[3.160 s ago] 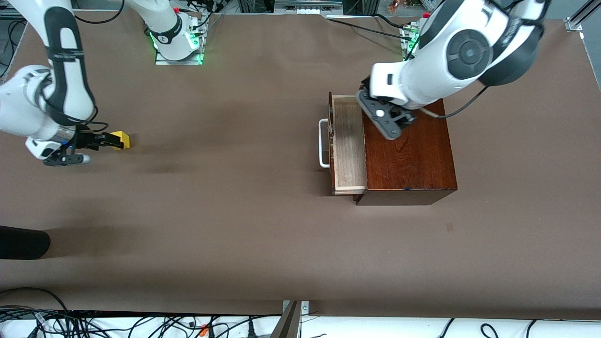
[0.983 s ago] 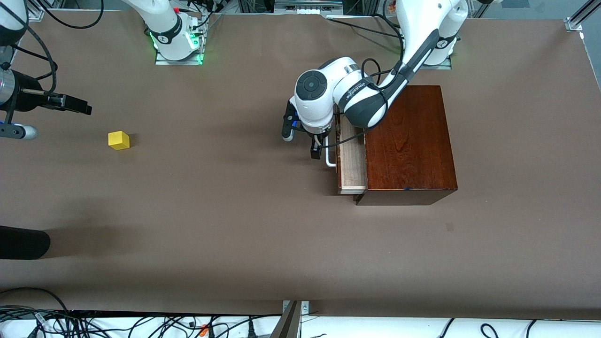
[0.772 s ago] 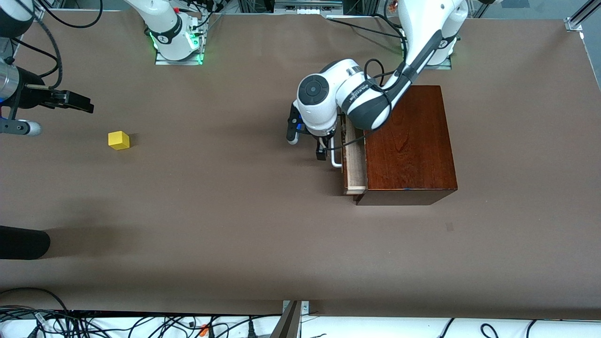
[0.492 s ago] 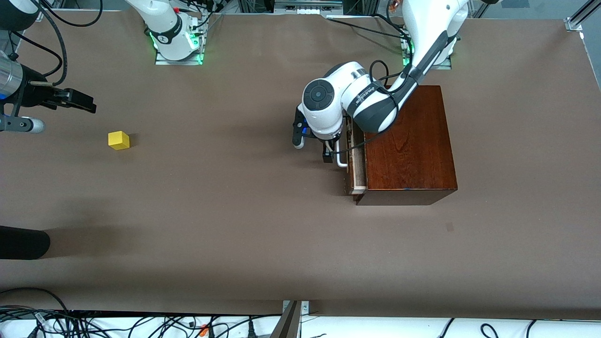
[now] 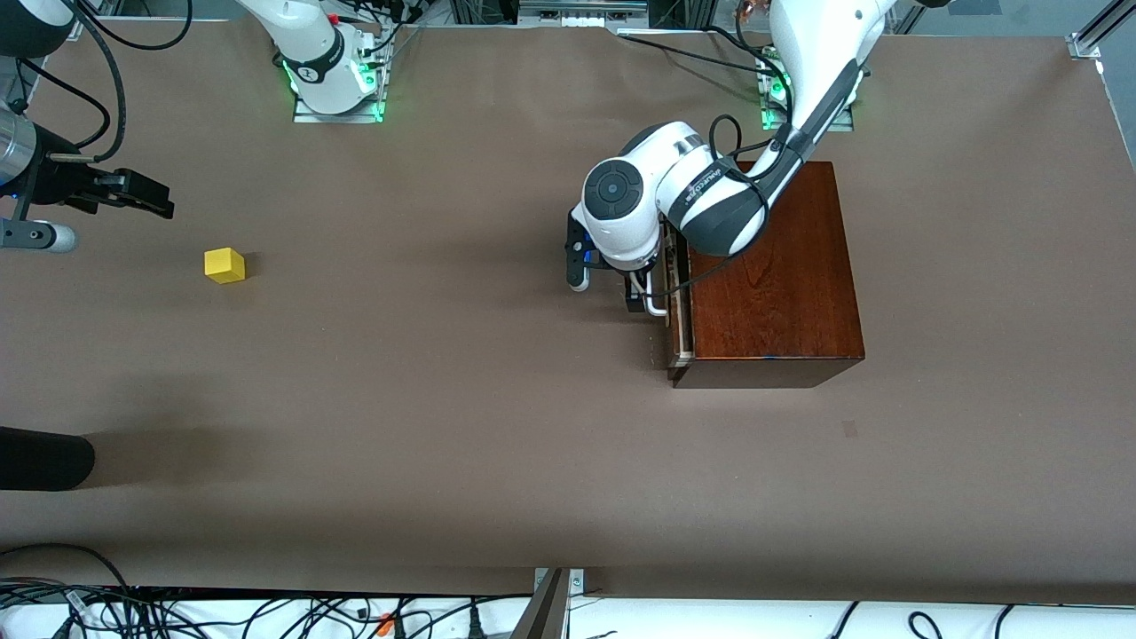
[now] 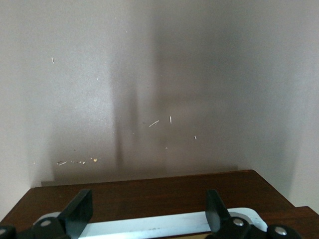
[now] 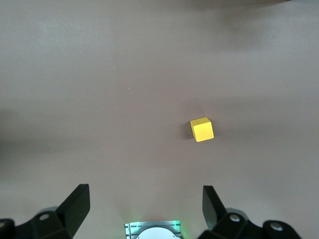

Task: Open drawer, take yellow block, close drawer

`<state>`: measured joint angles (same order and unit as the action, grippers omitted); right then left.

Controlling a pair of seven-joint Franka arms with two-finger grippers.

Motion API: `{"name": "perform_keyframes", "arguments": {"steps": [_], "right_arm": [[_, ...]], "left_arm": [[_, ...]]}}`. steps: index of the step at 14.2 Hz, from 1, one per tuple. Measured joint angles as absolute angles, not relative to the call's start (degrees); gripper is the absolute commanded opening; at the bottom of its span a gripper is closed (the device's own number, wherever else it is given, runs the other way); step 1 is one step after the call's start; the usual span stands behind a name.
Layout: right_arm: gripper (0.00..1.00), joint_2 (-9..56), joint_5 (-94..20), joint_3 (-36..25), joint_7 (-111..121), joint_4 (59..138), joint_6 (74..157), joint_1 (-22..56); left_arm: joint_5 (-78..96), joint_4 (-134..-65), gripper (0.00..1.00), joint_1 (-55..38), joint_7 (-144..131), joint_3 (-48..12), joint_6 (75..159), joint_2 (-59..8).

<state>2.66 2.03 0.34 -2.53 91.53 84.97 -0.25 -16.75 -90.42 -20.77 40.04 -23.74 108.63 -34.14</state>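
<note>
Left gripper (image 6: 144, 216) jaws wide, astride the drawer (image 5: 680, 306) handle (image 6: 149, 225); right gripper (image 7: 144, 206) jaws wide, yellow block (image 7: 202, 129) lying apart.

drawer (image 5: 678, 311) handle mostly hidden under left arm, right arm cut off

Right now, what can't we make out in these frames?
- Drawer inside: front view, nearly shut in the box, with the left arm over it.
- Left gripper contact with the handle: left wrist view, cut off by the frame's edge; fingers open.
- Right gripper: open over bare table, above the block; the arm is cut off at the front view's edge.
</note>
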Motion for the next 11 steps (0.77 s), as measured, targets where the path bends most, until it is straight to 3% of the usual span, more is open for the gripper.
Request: {"name": "perform_keyframes", "arguments": {"steps": [11], "right_arm": [[1.00, 1.43, 2.02, 0.24, -2.45, 91.55, 88.05, -0.19]], "left_arm": [[-16.76, -90.33, 1.00, -19.42, 39.82, -23.71, 106.78, -34.01]]}}
